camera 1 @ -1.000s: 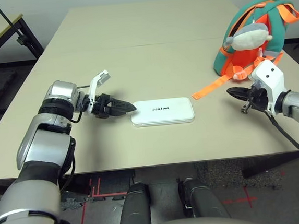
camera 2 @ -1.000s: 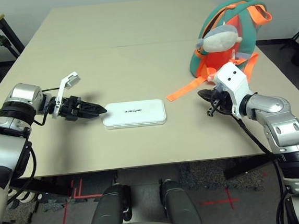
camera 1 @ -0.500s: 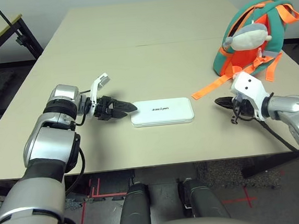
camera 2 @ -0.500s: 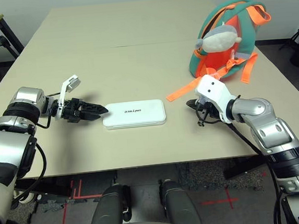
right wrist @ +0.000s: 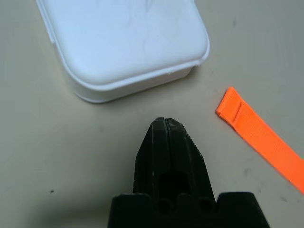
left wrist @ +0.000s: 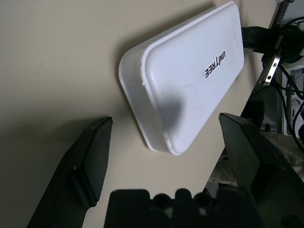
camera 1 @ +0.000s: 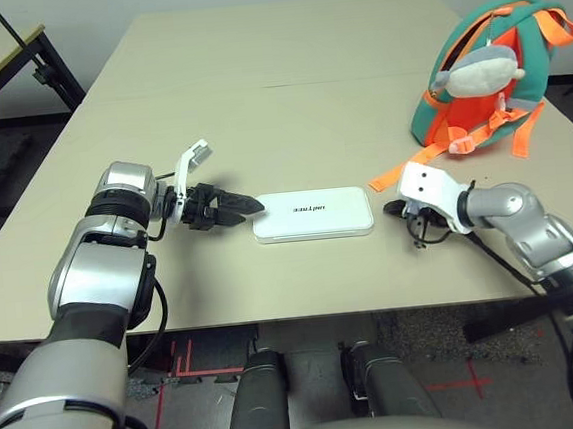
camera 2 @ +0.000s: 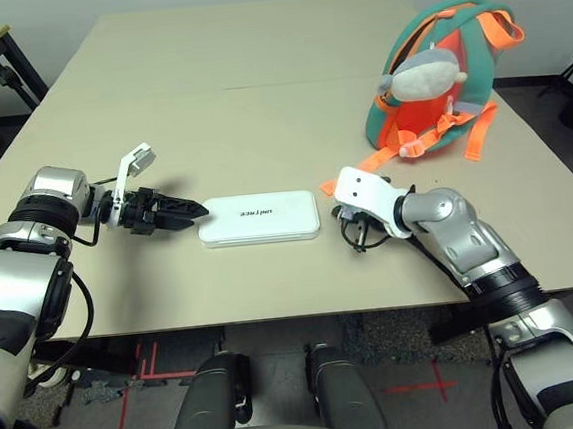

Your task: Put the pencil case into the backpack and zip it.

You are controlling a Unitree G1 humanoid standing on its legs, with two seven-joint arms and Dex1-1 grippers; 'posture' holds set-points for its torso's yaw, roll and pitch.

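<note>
While flat white rectangular hard pencil case (camera 1: 313,214) lies on beige table (camera 1: 255,87), well clear of teal-and-orange backpack (camera 1: 489,66): step judged as pickup. Advice: straddle case end squarely before closing. Left gripper (left wrist: 161,142) spread wide, empty, just short of case's end. Right gripper (right wrist: 170,140) pinched together, empty, just off opposite end, near loose orange strap (right wrist: 261,137).

Flat white pencil case (camera 1: 313,214) mid-table, lid up; teal-and-orange backpack (camera 1: 485,72) upright, well apart.
</note>
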